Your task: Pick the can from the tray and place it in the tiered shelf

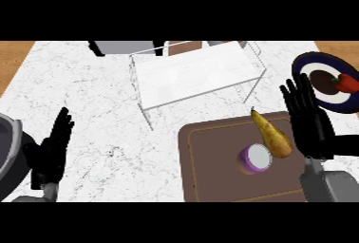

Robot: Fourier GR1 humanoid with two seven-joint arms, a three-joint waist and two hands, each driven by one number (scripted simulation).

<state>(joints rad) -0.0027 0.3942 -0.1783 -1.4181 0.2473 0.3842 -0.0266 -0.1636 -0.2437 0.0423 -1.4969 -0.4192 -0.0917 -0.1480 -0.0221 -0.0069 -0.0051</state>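
Note:
A purple can [256,158] with a pale lid stands on the brown tray [210,166] at the lower right. A yellow-brown pear-shaped fruit [272,134] lies on the tray right beside the can. The white wire tiered shelf [196,71] stands behind the tray at top centre. My right hand [308,121] is open, fingers straight up, just right of the fruit and can, touching neither. At the lower left my left hand [51,152] rests open, far from the tray.
A dark blue and white plate [317,92] with a red item [345,82] sits at the right edge. A grey round vessel [7,156] shows at the left edge. A grey object [126,46] stands behind the shelf. Wooden floor borders the counter's top corners.

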